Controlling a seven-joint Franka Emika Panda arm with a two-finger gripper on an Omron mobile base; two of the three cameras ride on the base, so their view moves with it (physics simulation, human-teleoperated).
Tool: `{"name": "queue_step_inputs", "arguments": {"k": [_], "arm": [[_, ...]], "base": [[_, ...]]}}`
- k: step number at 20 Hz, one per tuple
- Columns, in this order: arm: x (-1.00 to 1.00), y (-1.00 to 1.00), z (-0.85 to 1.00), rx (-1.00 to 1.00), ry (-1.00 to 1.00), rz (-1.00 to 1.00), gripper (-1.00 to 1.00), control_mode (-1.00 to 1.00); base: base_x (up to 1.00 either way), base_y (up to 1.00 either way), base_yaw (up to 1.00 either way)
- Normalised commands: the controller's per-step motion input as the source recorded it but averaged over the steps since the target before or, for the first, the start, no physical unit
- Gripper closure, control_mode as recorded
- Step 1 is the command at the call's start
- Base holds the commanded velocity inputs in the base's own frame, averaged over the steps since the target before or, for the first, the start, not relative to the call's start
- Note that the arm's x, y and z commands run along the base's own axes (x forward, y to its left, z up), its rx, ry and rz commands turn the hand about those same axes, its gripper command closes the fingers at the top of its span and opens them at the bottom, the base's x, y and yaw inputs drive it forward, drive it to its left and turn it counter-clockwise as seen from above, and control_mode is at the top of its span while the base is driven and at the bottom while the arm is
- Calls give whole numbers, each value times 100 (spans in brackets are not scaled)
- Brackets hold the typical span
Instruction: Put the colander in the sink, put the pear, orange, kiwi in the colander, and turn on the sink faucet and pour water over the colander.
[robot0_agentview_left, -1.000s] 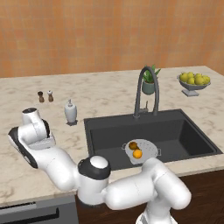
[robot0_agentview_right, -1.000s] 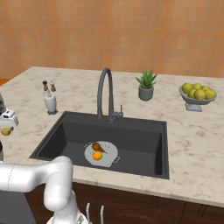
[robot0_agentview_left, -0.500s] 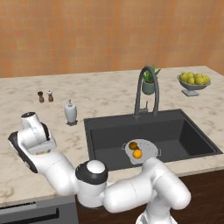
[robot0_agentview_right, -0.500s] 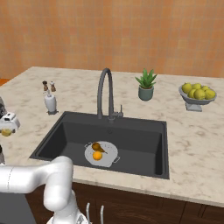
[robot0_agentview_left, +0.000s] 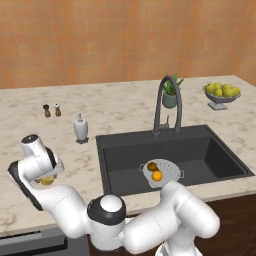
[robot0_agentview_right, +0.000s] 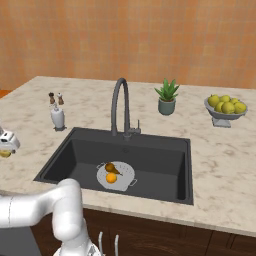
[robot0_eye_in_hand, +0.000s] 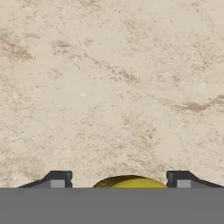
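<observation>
The kiwi lies on the counter left of the sink. My gripper points down over it. In the hand view the kiwi sits between my gripper's two dark fingertips, with a small gap only on the left side, so the jaws are open around it. The right base view has the kiwi at its left edge under the white hand. The colander rests in the sink and holds the pear and the orange. The sink faucet arches over the basin, with no water running.
A white soap dispenser stands near the sink's left back corner. Salt and pepper shakers are farther back. A potted plant and a grey footed bowl of lemons stand at the back right.
My hand has come down toward the counter onto the kiwi, and the jaws have narrowed slightly around it. Fruit in the colander has stayed put.
</observation>
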Motion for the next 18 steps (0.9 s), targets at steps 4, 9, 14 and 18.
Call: {"name": "queue_step_inputs", "arguments": {"k": [4, 9, 14, 18], "arm": [[-13, -21, -6, 10, -21, -4, 100, -100], [-1, -45, 37, 24, -18, -10, 100, -100], [0, -100, 93, 36, 1, -19, 100, -100], [-7, -100, 74, 13, 21, -42, 100, -100]], "base": [[0, 0, 0], [0, 0, 0], [0, 0, 0], [0, 0, 0]]}}
